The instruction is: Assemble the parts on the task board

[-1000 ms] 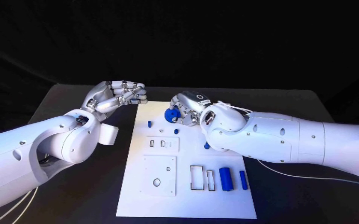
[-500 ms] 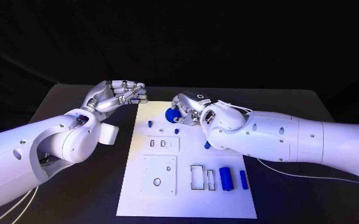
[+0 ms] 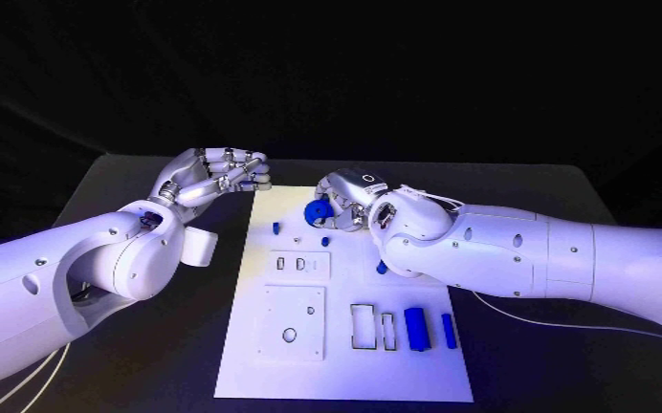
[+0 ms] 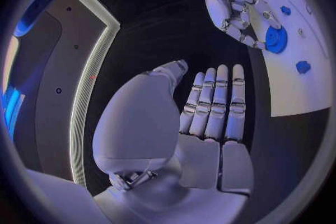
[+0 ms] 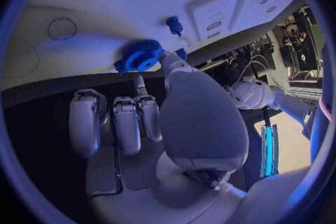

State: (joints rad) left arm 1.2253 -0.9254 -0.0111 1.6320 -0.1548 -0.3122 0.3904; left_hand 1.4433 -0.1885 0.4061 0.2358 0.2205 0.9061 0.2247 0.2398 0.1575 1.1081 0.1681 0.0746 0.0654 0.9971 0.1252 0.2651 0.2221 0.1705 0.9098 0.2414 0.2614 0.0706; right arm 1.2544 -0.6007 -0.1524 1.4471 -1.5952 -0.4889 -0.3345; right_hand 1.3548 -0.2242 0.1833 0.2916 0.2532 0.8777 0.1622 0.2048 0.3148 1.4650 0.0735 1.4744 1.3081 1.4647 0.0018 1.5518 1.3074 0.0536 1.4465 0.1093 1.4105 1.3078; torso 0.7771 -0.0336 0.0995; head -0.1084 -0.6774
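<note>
Currently your right hand (image 3: pixel 348 201) holds a blue gear (image 3: pixel 318 210) at the far edge of the task board (image 3: pixel 345 375), pinched between the thumb and a finger while the other fingers stay curled toward the palm. In the right wrist view the gear (image 5: pixel 140 56) sits at the fingertips, close against the board surface, with a small blue peg (image 5: pixel 173 24) standing nearby.

Your left hand (image 3: pixel 221 176) hangs just off the board's far left corner. It is empty, with the fingers extending straight and together from the palm in the left wrist view.

Risk: the pinch contacts only the gear's edge. If you lower it off-axis over its seat, the gear may tilt, jam or slip out. The right forearm also passes above a blue piece (image 3: pixel 383 267) near the board's right edge; a low sweep could displace it.

View differences: the right wrist view shows the gear teeth more clearly than the head view does. The head view alone shows the blue blocks (image 3: pixel 414 329) at the near edge.
</note>
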